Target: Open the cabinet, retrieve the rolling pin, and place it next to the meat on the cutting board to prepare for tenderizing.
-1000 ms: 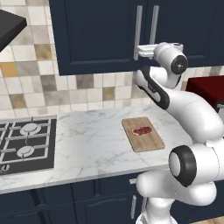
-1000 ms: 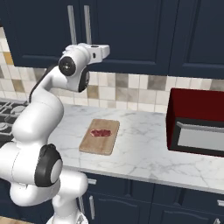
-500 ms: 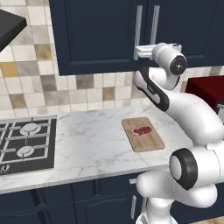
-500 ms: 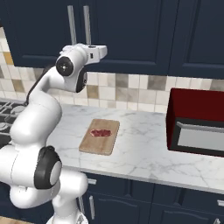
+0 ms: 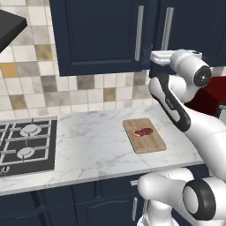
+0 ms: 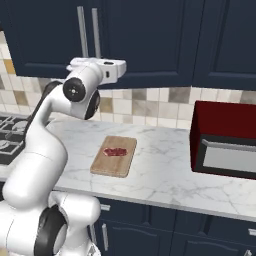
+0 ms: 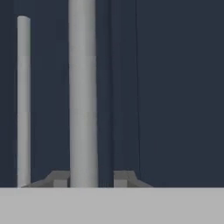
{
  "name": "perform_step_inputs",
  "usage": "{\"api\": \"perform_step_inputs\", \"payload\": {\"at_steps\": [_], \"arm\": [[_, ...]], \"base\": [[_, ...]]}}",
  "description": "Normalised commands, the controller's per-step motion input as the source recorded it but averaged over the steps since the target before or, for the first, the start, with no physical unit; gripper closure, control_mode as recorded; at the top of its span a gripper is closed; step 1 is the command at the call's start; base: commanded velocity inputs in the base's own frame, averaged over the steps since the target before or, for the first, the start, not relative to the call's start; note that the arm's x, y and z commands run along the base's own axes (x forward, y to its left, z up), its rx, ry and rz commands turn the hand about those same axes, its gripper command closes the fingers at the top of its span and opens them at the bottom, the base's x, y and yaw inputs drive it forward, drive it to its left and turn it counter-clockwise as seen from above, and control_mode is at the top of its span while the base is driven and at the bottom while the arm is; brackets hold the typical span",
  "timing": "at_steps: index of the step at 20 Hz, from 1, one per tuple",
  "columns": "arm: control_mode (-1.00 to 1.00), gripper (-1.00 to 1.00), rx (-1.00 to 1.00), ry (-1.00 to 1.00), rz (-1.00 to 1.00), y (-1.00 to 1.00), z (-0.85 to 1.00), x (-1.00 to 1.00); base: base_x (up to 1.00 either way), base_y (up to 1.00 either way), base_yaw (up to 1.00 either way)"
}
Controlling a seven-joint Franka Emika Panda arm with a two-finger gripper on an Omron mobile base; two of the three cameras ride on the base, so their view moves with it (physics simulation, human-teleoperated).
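Reaching up to the cabinet [image 5: 101,35], the hand [image 7: 91,178] had its fingers set either side of the right door's bar handle [image 7: 83,92], slightly apart, though whether they pinched it I could not tell. That handle looked stiff, smooth and slippery, best gripped low on the bar. Two doors and two handles showed; one meat [image 5: 143,131] lay on one cutting board [image 5: 151,144] on the surface [image 5: 88,145].

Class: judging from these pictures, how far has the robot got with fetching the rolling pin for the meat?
Done: nothing finished yet; the right cabinet door is partly open. In hand: the gripper is up at the cabinet with one silver handle between its fingertips, a gap on one side. Left: open the door further, take out the rolling pin, lay it beside the meat on the cutting board.
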Motion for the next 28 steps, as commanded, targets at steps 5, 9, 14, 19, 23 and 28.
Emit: {"api": "perform_step_inputs", "payload": {"at_steps": [5,9,14,19,23,28], "arm": [[-1.00,1.00,0.05,0.00,0.06,-0.90,-0.16,-0.47],[-1.00,1.00,0.04,0.00,0.10,-0.82,-0.23,-0.46],[-1.00,1.00,0.05,0.00,0.10,-0.84,-0.21,-0.61],[-1.00,1.00,0.05,0.00,0.09,-0.79,-0.24,-0.60],[-1.00,-1.00,0.02,0.00,0.04,-0.48,-0.26,-0.29],[-1.00,-1.00,0.00,-0.05,0.00,-0.08,-0.06,-0.14]], "base": [[0.00,0.00,0.00],[0.00,0.00,0.00],[0.00,0.00,0.00],[0.00,0.00,0.00],[0.00,0.00,0.00],[0.00,0.00,0.00]]}}
